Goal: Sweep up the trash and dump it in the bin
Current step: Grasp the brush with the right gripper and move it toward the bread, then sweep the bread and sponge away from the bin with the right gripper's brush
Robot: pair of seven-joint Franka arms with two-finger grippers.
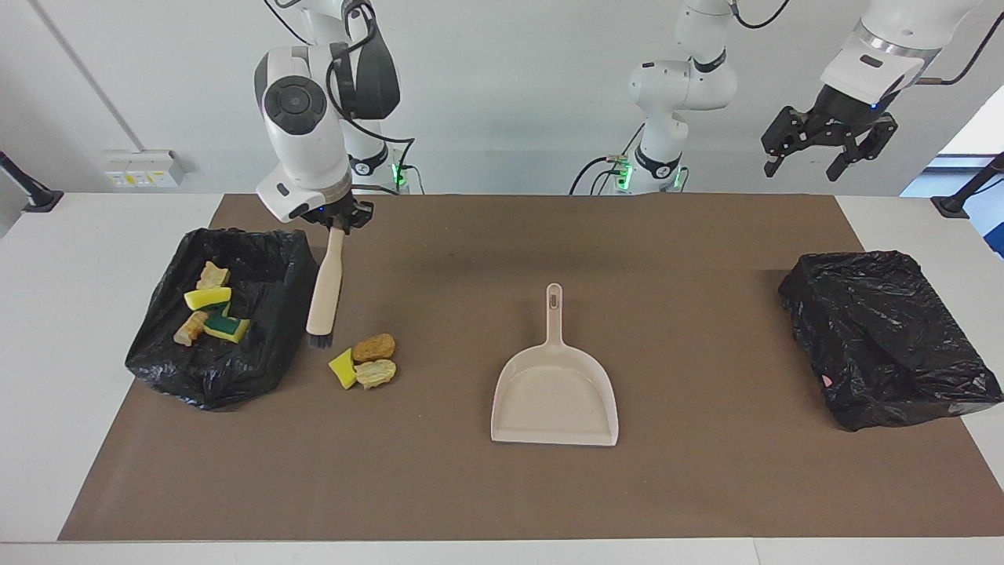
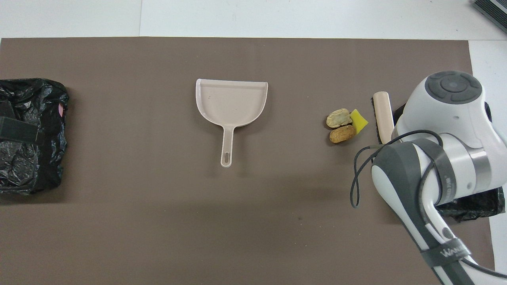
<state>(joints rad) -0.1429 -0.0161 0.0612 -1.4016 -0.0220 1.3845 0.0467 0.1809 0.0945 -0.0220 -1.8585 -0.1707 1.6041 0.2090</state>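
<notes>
Beige dustpan [image 1: 554,391] and brush [image 1: 325,292] handle, dark bristles. Brown mat [image 1: 502,486] over white table [image 1: 47,353]. Shiny black bags [image 1: 208,369] [image 1: 886,337]. Yellow, yellow-green and tan-orange trash [image 1: 365,360]. White-and-grey arms, black grippers.

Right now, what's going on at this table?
The right gripper holds a brush by its handle, bristles down beside three scraps on the mat. Four more scraps lie on a black bag at the right arm's end. The dustpan sits untouched mid-table. The left gripper waits open in the air, above another black bag.
</notes>
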